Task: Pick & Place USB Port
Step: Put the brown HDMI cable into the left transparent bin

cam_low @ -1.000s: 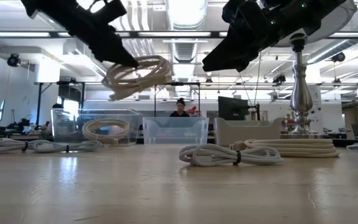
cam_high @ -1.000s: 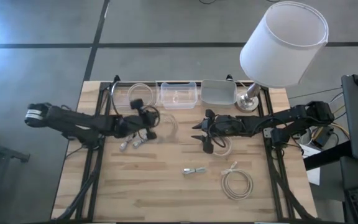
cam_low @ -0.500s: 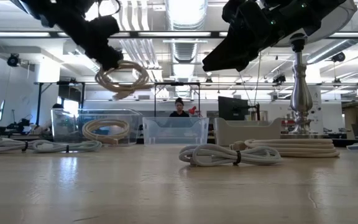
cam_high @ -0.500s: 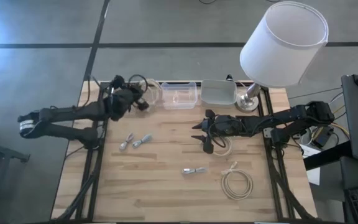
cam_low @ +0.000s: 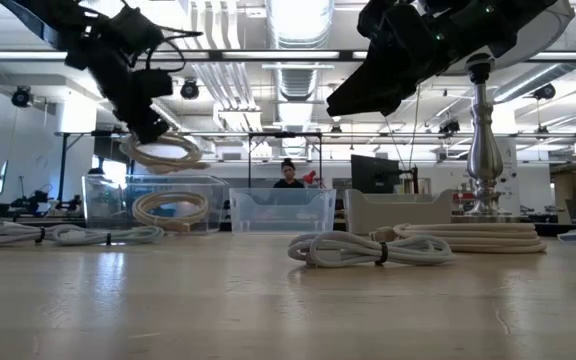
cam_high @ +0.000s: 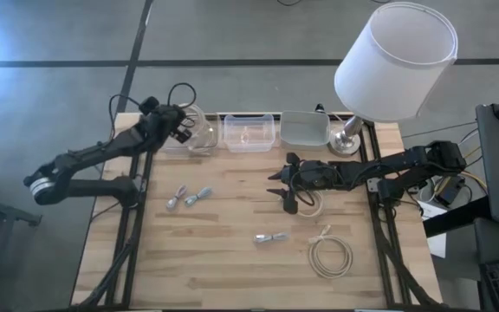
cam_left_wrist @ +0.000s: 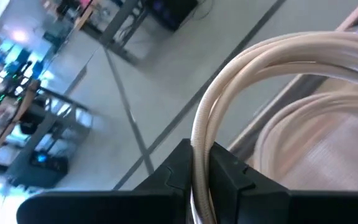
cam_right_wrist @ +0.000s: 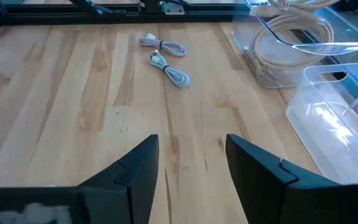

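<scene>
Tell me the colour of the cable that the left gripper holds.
Cream; the cable shows best in the left wrist view.

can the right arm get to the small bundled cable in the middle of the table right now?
Probably yes. The right gripper hangs open and empty above the table, and the small bundled cable lies on bare wood just in front of it with nothing between them. The left gripper is far off, over the leftmost bin.

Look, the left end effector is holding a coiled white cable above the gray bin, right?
Not the gray bin. The left end effector holds the coiled white cable above the clear bin at the table's left, as the high view shows.
</scene>
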### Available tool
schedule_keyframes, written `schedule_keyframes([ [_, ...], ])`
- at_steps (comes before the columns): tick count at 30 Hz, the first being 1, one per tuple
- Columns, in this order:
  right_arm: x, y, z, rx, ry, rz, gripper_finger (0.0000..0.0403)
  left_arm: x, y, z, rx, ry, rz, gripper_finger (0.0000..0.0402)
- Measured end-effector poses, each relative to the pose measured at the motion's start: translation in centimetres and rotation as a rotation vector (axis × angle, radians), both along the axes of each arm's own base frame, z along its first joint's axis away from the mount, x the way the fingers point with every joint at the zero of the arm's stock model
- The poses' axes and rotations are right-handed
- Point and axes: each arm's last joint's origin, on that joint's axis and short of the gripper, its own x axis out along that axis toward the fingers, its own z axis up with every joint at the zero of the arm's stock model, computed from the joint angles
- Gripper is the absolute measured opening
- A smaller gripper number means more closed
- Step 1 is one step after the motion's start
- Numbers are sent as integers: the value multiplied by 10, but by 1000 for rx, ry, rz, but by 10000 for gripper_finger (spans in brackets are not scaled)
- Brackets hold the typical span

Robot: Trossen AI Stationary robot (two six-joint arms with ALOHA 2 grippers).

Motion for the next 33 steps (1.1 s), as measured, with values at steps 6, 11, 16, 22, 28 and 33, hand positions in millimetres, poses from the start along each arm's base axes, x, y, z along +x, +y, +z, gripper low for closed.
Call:
schedule_keyframes([
  [6,0,0,0,0,1,0,185,-15,13,-3,1,52,77,37],
  [11,0,0,0,-3,2,2,185,-18,16,-4,3,39,92,36],
  [16,0,0,0,-3,2,2,185,-16,17,-2,13,20,29,36],
  [22,0,0,0,-3,2,2,185,-11,14,-11,-97,64,-192,36],
  [28,0,0,0,-3,2,2,185,-16,10,-21,-191,181,-211,36],
  [33,-1,0,-1,-3,4,2,185,-14,12,-28,-240,160,-181,37],
])
